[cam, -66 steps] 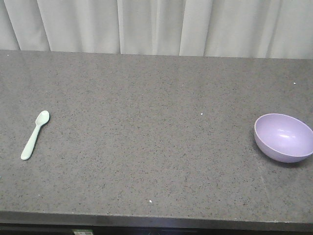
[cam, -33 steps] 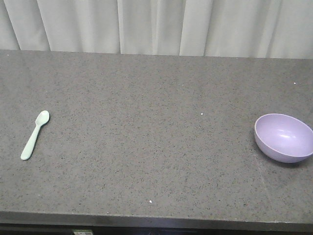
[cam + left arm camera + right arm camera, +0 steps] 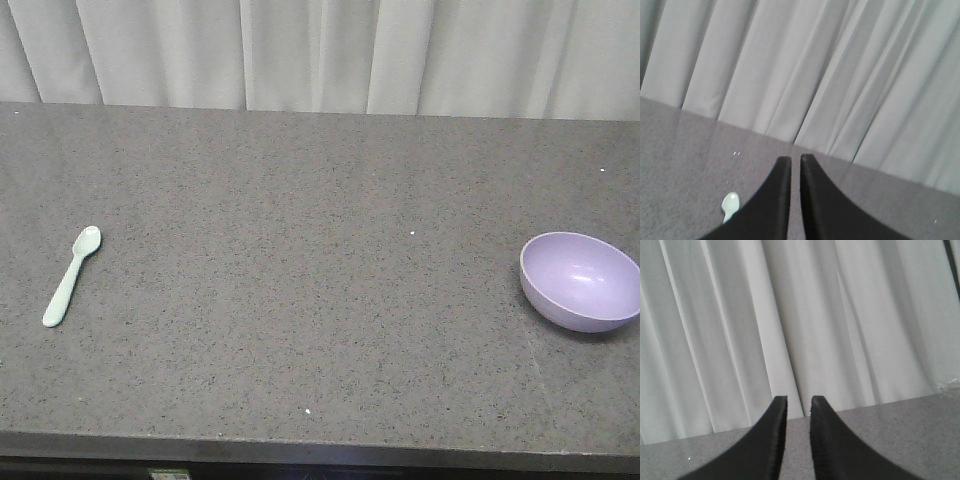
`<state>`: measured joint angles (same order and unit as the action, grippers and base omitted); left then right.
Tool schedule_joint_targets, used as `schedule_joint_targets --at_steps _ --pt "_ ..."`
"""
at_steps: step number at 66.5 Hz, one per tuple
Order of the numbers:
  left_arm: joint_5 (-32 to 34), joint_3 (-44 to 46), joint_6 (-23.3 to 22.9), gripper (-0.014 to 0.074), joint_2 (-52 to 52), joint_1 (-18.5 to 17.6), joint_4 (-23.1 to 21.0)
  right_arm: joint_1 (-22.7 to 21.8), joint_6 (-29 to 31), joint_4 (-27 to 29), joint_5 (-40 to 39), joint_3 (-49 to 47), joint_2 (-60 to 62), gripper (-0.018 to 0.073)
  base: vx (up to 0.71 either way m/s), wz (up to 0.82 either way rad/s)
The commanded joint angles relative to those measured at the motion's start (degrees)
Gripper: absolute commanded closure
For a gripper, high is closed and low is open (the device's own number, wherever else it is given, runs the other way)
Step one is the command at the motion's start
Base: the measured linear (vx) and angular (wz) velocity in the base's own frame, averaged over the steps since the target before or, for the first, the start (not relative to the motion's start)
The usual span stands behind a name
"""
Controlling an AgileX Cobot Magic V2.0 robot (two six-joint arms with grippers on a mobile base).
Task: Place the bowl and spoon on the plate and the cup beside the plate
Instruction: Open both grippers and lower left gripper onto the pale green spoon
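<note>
Nothing readable here, tbh. Only a tiny pale tag (image 3: 166, 473) poking out below the front edge of the tabletop (image 3: 320, 330) in the front view, cut off and way too small to make out.

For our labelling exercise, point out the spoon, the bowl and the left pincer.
spoon (image 3: 70, 279): front view, mid-handle.
bowl (image 3: 582, 278): front view, inner surface.
left pincer (image 3: 795, 160): left wrist view, midway between fingertips.
</note>
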<state>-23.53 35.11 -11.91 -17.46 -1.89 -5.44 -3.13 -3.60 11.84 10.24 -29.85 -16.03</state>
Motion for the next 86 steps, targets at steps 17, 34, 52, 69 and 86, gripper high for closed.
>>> schedule_joint_targets --at_steps 17,34,52,69,86 --pt "0.5 7.6 1.1 0.0165 -11.7 -0.3 0.3 -0.3 0.5 0.9 -9.8 -2.0 -1.7 -0.0017 0.00 0.00" --pt "2.0 12.7 5.4 0.0114 -18.3 -0.3 0.3 -0.3 1.4 0.7 -6.8 -2.3 -2.1 -0.0022 0.00 0.00" --pt "-8.3 30.4 15.6 0.0114 -40.8 -0.3 0.3 -0.3 2.1 0.7 -6.0 -2.3 -5.3 -0.0022 0.00 0.00" --pt "-8.8 37.2 19.9 0.0114 -59.2 -0.3 0.5 -0.3 2.1 0.7 -2.7 -2.2 -6.7 -0.0022 0.00 0.00" --pt "-8.5 37.1 19.9 0.0114 -70.2 -0.3 0.7 -0.3 2.3 0.3 -2.3 -2.2 -6.8 -0.0022 0.00 0.00"
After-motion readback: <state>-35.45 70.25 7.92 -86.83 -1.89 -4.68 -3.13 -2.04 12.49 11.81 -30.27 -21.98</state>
